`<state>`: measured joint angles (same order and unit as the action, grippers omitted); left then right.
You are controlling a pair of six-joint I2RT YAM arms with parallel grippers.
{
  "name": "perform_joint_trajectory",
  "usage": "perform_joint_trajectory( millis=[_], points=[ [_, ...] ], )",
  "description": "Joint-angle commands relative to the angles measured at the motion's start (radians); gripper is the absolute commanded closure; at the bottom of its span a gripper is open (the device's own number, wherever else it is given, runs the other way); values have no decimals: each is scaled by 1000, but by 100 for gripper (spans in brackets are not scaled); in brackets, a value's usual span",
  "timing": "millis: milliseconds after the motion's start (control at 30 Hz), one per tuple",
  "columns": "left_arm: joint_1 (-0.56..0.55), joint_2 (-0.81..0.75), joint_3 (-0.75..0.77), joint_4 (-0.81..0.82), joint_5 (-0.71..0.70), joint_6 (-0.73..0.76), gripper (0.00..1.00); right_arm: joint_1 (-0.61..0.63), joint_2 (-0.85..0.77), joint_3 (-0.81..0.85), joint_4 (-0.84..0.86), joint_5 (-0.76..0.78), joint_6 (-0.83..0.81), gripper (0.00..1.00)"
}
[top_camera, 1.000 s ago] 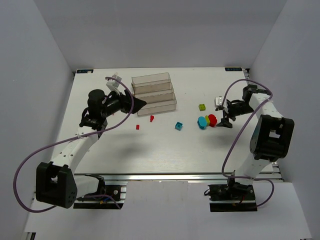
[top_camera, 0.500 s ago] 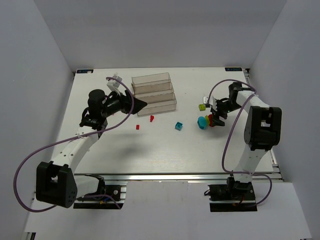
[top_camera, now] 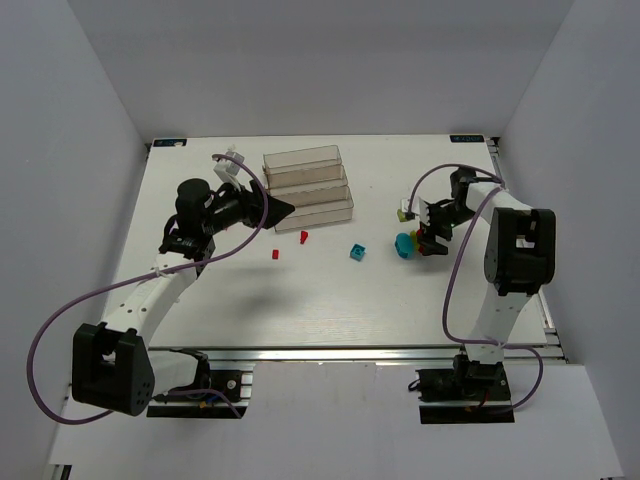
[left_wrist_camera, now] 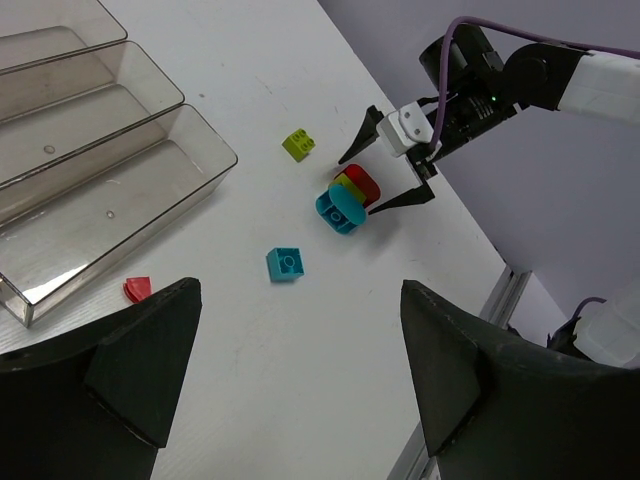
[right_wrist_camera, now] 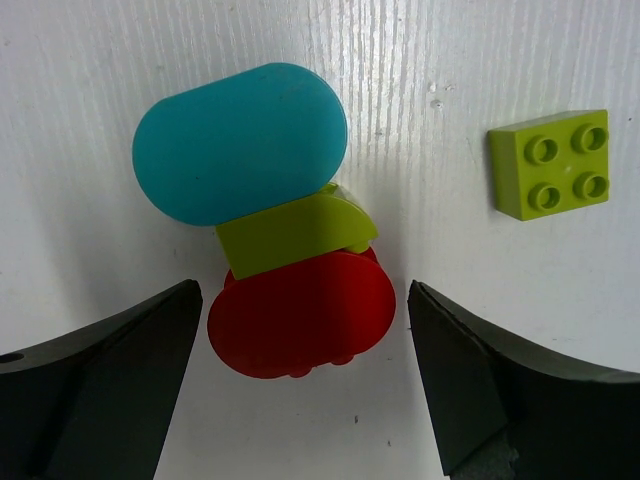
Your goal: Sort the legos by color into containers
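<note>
Kim: Right arm has lowered toward the table within the last second. From above, the right gripper (top_camera: 428, 226) now brackets the heap (top_camera: 404, 244) of legos, and the left arm has not shifted. Anything sorted?

Lee: Nothing, I'd judge. The containers (top_camera: 308, 185) look bare, and every brick I can see lies on the table (top_camera: 250, 300). From the bins, the red wedge (top_camera: 304, 237) is at 6 o'clock, the red chip (top_camera: 275, 254) at 7 and the cyan brick (top_camera: 357, 251) at 5. The green brick (top_camera: 404, 213) is at 12 of the heap.

Kim: And the left wrist view?

Lee: The left gripper (left_wrist_camera: 300, 370) is spread wide, holding nothing, high beside the bins. The bins at 10 o'clock show clear floors, so the whole job is left.

Kim: Right wrist?

Lee: Its fingers are wide apart, one at 8 o'clock and one at 4, touching nothing. Between them sits the heap: cyan oval (right_wrist_camera: 240, 143) at 12, green slice (right_wrist_camera: 295, 232) in the middle, red oval (right_wrist_camera: 300, 325) at 6, each touching the next. The green brick lies apart at 2 o'clock.

Kim: What stands in the way?

Lee: That touching. Closing on the red oval would likely drag the green slice along, so the three colours probably need separating first.
</note>
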<state>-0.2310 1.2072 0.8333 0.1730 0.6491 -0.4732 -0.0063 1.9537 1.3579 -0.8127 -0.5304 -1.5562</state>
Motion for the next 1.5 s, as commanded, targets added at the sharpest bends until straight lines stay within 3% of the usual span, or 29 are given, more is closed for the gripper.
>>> perform_joint_trajectory(
  millis=[0, 167, 300, 600, 733, 833, 967, 1133, 1333, 1400, 1467],
  points=[
    [2, -8, 27, 16, 24, -4, 9, 3, 10, 15, -17, 21, -22, 11],
    [2, -6, 29, 17, 26, -4, 9, 31, 8, -8, 37, 52, -1, 14],
    [2, -5, 29, 17, 26, -5, 9, 39, 17, -8, 32, 81, -11, 25],
    [2, 3, 27, 20, 30, -5, 9, 48, 5, -42, 60, 92, -21, 23],
    [2, 8, 27, 19, 30, -2, 9, 51, 10, -37, 53, 105, -22, 28],
    [2, 11, 27, 20, 30, -2, 9, 51, 10, -34, 41, 124, -25, 39],
    [2, 18, 24, 32, 49, -10, 10, 45, -4, -29, 27, 132, -15, 76],
    [2, 43, 10, 106, 119, -59, 17, 45, -76, -42, 27, 113, 33, 99],
    [-43, 132, 15, 178, 230, -136, 39, 57, -242, -103, 81, 64, 218, 100],
    [-63, 159, 18, 209, 254, -169, 41, 61, -315, -129, 115, 40, 318, 100],
    [-99, 196, 13, 236, 267, -212, 35, 75, -363, -173, 138, -17, 401, 100]
  ],
)
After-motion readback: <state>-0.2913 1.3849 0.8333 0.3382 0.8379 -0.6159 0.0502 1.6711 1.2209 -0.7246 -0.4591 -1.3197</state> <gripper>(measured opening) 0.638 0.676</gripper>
